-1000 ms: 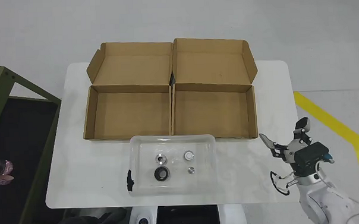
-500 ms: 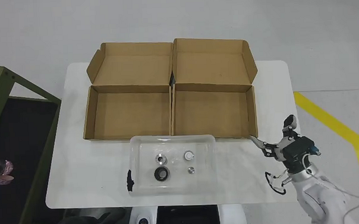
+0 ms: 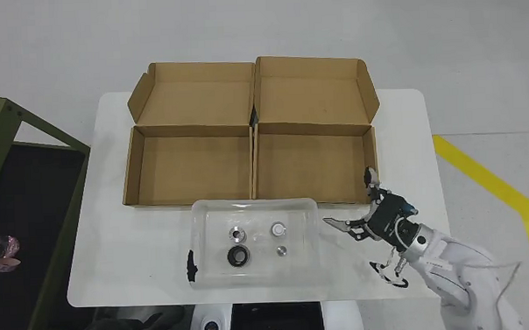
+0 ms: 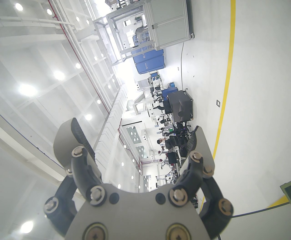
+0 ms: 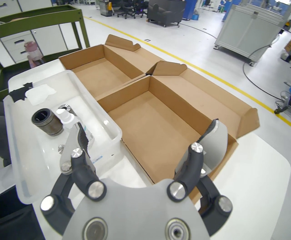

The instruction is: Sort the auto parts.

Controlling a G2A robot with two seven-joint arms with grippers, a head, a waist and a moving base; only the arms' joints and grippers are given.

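A clear plastic tray (image 3: 312, 218) at the table's front holds a black bearing ring (image 3: 239, 256), a silver collet (image 3: 237, 234), a small white bottle (image 3: 278, 228) and a small silver piece (image 3: 281, 249). Behind it stand two open cardboard boxes, left (image 3: 190, 168) and right (image 3: 313, 168), both bare inside. My right gripper (image 3: 349, 200) is open, just right of the tray by the right box's front corner. In the right wrist view the right gripper (image 5: 146, 136) frames the right box, with the tray (image 5: 109, 127), the bearing (image 5: 46, 121) and the bottle (image 5: 68, 118) at the left. My left gripper (image 4: 136, 131) is open, holds nothing and points up into the hall.
A green cart (image 3: 19, 173) stands left of the white table (image 3: 110, 249). A yellow floor line (image 3: 493, 179) runs at the right. Black tape (image 3: 191, 266) sticks to the tray's left end. Bare table lies either side of the tray.
My right gripper has moved left along the table's front, from the right edge to beside the tray and the right box's corner. The parts have not moved.
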